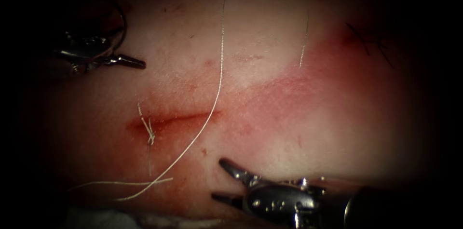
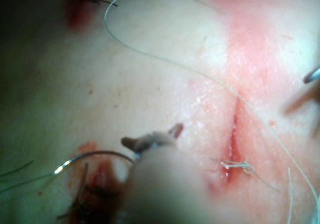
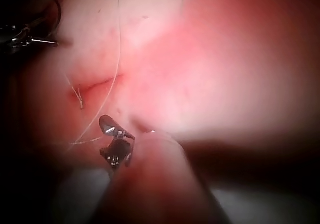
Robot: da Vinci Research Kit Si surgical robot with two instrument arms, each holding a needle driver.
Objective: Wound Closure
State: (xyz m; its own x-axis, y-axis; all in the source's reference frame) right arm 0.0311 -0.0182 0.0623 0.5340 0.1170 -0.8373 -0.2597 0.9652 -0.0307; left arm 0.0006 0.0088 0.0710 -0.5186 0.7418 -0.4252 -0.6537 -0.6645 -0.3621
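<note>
Left arm: tool enters from the endoscope view's upper left, its left claw (image 1: 130, 61) open, one jaw aimed toward the picture's right. Jaws parted, not clamping the needle (image 1: 118, 21), whose curve arcs up and back over the wrist. Seen from its own wrist camera as left claw (image 2: 152, 140), jaws open.

Right arm: tool enters from the lower right, shaft lying low. Right claw (image 1: 223, 180) spread wide, two jaws parted in a V, holding nothing. Also right claw (image 3: 107, 136).
</note>
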